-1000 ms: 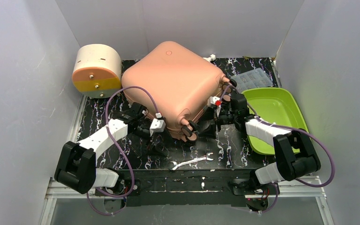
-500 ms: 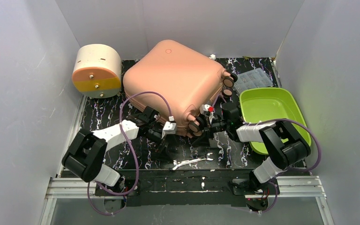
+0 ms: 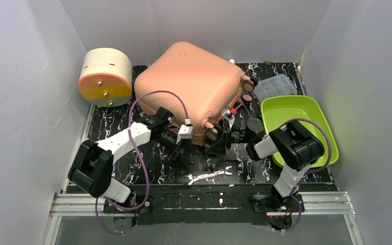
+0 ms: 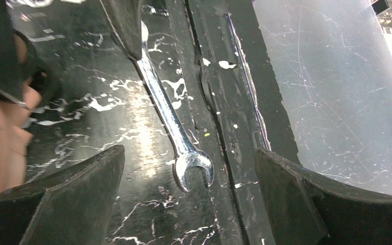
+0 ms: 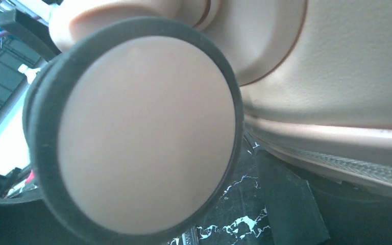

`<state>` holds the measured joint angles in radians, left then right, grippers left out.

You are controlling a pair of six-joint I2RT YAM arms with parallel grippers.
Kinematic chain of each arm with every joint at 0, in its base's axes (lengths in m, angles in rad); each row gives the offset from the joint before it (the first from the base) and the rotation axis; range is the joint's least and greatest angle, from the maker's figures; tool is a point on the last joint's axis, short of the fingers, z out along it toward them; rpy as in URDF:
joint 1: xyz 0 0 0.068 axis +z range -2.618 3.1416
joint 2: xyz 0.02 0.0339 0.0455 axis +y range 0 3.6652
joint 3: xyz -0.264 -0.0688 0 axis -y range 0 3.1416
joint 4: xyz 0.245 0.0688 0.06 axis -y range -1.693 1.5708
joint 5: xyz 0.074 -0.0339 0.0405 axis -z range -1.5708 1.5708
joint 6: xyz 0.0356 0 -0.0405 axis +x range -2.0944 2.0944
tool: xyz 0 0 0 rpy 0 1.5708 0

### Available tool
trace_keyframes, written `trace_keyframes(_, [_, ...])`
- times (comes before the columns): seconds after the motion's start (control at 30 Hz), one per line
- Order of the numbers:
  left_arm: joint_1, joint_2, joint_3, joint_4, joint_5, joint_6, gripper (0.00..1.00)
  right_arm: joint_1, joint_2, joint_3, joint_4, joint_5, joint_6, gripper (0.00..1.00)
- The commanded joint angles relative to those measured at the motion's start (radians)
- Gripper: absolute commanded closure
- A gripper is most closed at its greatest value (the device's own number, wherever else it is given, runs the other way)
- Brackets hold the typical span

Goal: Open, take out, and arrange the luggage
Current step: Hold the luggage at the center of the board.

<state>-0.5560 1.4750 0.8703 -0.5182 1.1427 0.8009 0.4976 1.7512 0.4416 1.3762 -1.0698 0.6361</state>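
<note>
From above, we saw the luggage [image 3: 194, 87] lying closed on its broad side at the back of the marbled black mat [image 3: 107, 127], between the cream-and-orange drum box [image 3: 105, 76] and the lime-green tray [image 3: 296, 117]. Its wheeled end was turned toward the right arm, and its length ran off leftward and toward the back wall. Both arms reached in at its near edge. The left gripper [image 3: 181, 148] hung just beside the near corner, and the right gripper [image 3: 219, 140] sat close against the nearest wheel [image 3: 212, 134], so we judged the right arm the nearer one for working the seam. A wrench [image 3: 207, 176] lay on the mat nearer the bases. In the left wrist view, the left gripper [image 4: 189, 204] stood wide apart and empty, pointing more level than down, above the wrench [image 4: 176, 122]. The luggage [image 4: 0, 148] showed only as a pink strip at the left edge, so it lay off to that gripper's side, not between its fingers [image 4: 71, 204]. In the right wrist view the wheel [image 5: 143, 138] filled most of the picture, with the luggage shell [image 5: 347, 61] and zipper seam [image 5: 357, 168] just beyond it. The wheel masked much of the fingers' spread, but that gripper was spread wide open.
</note>
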Motion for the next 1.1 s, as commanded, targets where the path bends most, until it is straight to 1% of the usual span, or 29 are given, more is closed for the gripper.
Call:
trace_keyframes(0.0, [0.072, -0.067, 0.091, -0.184, 0.087, 0.181, 0.02, 0.001, -0.004, -0.024, 0.412, 0.069, 0.103, 0.0])
trace_keyframes(0.03, [0.087, -0.069, 0.104, -0.222, 0.094, 0.209, 0.02, 0.001, -0.007, -0.028, 0.412, 0.077, 0.101, 0.0])
trace_keyframes(0.1, [0.119, -0.074, 0.123, -0.273, 0.119, 0.253, 0.02, 0.001, -0.015, -0.035, 0.412, 0.096, 0.097, 0.04])
trace_keyframes(0.2, [0.149, -0.087, 0.133, -0.285, 0.135, 0.261, 0.02, 0.001, -0.027, -0.045, 0.412, 0.106, 0.103, 0.11])
trace_keyframes(0.3, [0.16, -0.094, 0.136, -0.289, 0.138, 0.261, 0.02, 0.001, -0.033, -0.055, 0.412, 0.109, 0.107, 0.13])
trace_keyframes(0.4, [0.17, -0.096, 0.139, -0.296, 0.141, 0.267, 0.02, 0.001, -0.017, -0.065, 0.4, 0.11, 0.079, 0.08])
trace_keyframes(0.57, [0.183, -0.092, 0.15, -0.324, 0.143, 0.294, 0.02, 0.02, 0.023, -0.053, 0.413, 0.102, 0.052, 0.05])
trace_keyframes(0.67, [0.19, -0.087, 0.156, -0.336, 0.151, 0.308, 0.02, 0.038, 0.036, -0.046, 0.413, 0.096, 0.018, 0.02])
trace_keyframes(0.93, [0.2, -0.083, 0.156, -0.354, 0.15, 0.331, 0.02, 0.044, 0.025, -0.063, 0.41, 0.085, -0.142, 0.02])
trace_keyframes(1.07, [0.207, -0.089, 0.155, -0.368, 0.141, 0.345, 0.02, 0.044, 0.041, -0.035, 0.409, 0.09, -0.195, 0.02])
